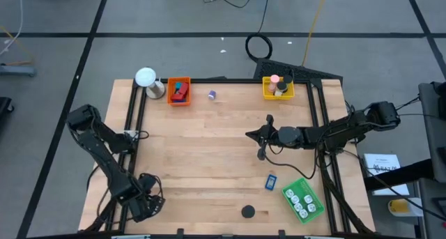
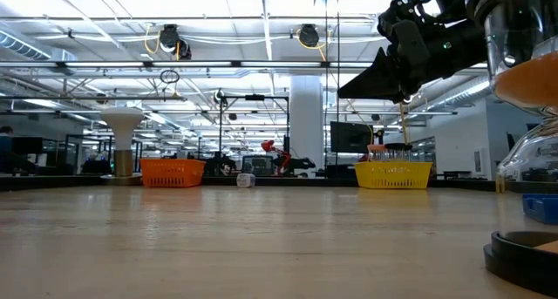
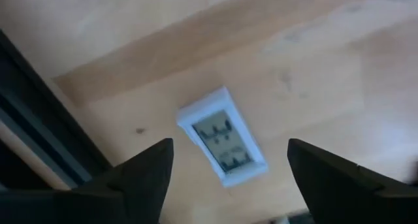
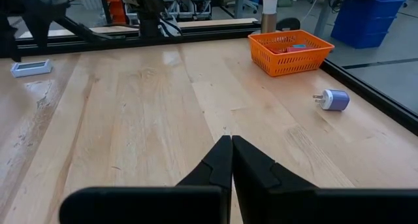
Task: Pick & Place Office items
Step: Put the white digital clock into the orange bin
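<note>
One white rectangle (image 3: 222, 145) under wide-open left pincer (image 3: 228, 178) (empty); right pincer (image 4: 231, 160) shut, empty.

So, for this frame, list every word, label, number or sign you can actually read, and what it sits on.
None can be read.
White rectangular piece under the open left gripper: dark marks on its face, too blurred to read.
Green tray: white pieces with dark marks, too small to read.
White sheet beside the table: printed lines, too small to read.
</note>
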Robot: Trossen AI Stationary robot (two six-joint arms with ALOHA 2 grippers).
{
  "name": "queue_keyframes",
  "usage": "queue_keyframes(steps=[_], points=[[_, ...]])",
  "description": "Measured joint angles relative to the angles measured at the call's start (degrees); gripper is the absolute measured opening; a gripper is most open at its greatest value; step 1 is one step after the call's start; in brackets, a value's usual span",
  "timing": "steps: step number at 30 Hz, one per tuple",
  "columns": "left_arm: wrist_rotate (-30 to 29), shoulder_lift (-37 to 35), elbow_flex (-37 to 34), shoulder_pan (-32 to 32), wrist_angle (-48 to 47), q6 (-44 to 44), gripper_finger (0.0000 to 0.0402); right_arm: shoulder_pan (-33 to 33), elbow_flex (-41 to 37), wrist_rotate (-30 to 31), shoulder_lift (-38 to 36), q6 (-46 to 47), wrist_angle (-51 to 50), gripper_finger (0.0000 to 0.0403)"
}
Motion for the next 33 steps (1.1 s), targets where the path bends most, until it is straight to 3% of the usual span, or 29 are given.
queue_keyframes(steps=[9,17,22,26,30,33], points=[[4.47,7.21,-0.10,0.19,6.32,3.26,0.0275,0.00,0.00,0.00,0.00,-0.01,0.00,0.0004],[3.90,8.77,-0.04,1.35,6.70,9.59,0.0192,0.00,0.00,0.00,0.00,0.00,0.00,0.0004],[2.82,8.49,0.03,4.36,5.37,19.39,0.0140,0.00,0.00,0.00,0.00,0.00,0.00,0.0004],[-3.06,8.40,0.13,7.94,3.76,31.33,0.0143,0.00,0.00,0.00,0.02,-0.02,0.00,0.0004],[-10.92,8.52,0.00,11.75,1.97,41.71,0.0174,0.00,0.00,0.00,0.02,0.00,-0.01,0.0004],[-12.63,8.58,-0.06,15.09,1.83,47.97,0.0192,0.00,0.00,0.00,0.02,0.00,0.00,0.0004]])
